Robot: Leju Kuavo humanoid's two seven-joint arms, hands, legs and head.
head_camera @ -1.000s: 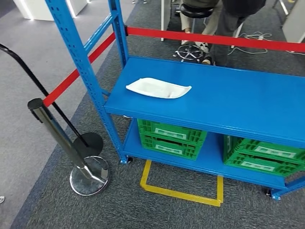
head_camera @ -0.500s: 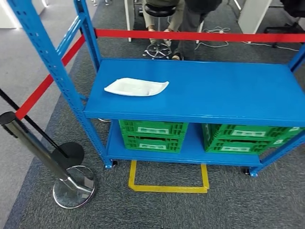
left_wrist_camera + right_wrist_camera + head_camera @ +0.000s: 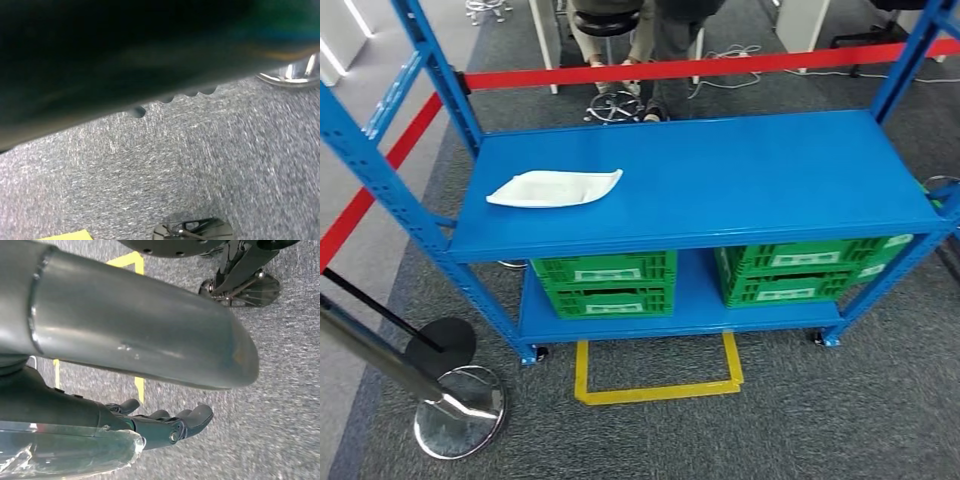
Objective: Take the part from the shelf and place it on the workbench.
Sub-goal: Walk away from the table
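Part (image 3: 554, 188) is lying flat near the shelf's (image 3: 743, 170) front-left corner; white, thin, likely light, fairly stiff, slick. Best bet: pinching its long near edge. Right hand (image 3: 162, 425) is hanging over the carpet, fingers (image 3: 198, 416) slightly apart, holding nothing. Left hand: can't tell.

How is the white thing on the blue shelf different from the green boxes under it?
The white part is flat and thin with pointed ends; the green crates are tall, boxy and full of slots. The white part lies alone on the shelf's upper level, toward its left end; there are two stacks of green crates, left and right, on the lower level. The crates carry pale labels on the front; the part looks plain. Both sit on the same blue shelf.
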